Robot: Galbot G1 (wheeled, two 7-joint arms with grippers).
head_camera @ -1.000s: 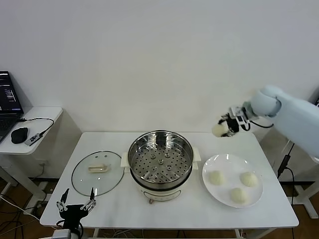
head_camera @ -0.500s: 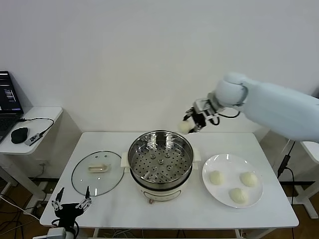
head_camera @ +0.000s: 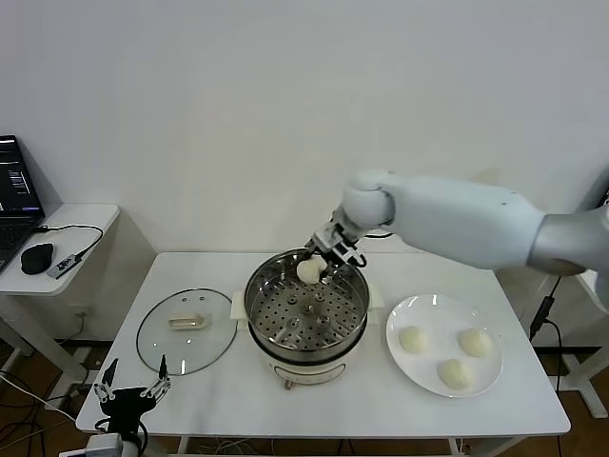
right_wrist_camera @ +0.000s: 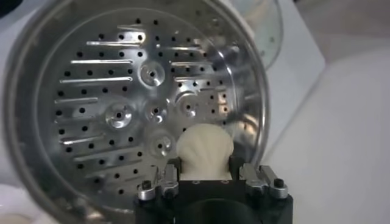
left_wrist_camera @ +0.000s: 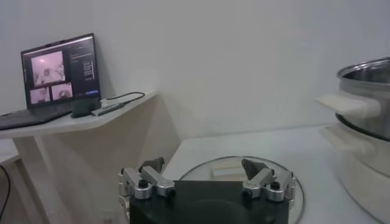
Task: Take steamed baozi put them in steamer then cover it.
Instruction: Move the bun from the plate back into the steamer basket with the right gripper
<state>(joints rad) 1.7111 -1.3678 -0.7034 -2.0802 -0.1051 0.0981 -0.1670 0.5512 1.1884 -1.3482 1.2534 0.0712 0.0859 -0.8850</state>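
Observation:
My right gripper point(head_camera: 319, 268) is shut on a cream-white baozi point(head_camera: 308, 270) and holds it over the far rim of the steamer point(head_camera: 306, 309), a shiny steel pot with a perforated tray. In the right wrist view the baozi point(right_wrist_camera: 204, 150) sits between the fingers above the tray point(right_wrist_camera: 122, 103). Three more baozi point(head_camera: 412, 339) point(head_camera: 475, 342) point(head_camera: 455, 373) lie on a white plate point(head_camera: 423, 313) to the right. The glass cover point(head_camera: 186, 329) with its cream handle lies flat left of the steamer. My left gripper point(head_camera: 130, 392) is open at the table's front left edge, near the cover point(left_wrist_camera: 231, 170).
A side desk point(head_camera: 57, 233) at the left holds a laptop point(head_camera: 17, 186), a mouse point(head_camera: 38, 257) and a cable. A white wall stands behind the table. The steamer's side tab point(left_wrist_camera: 347, 105) shows in the left wrist view.
My right arm has swung left from above the plate's far side to over the steamer, carrying the baozi lower. The left gripper has shifted slightly left.

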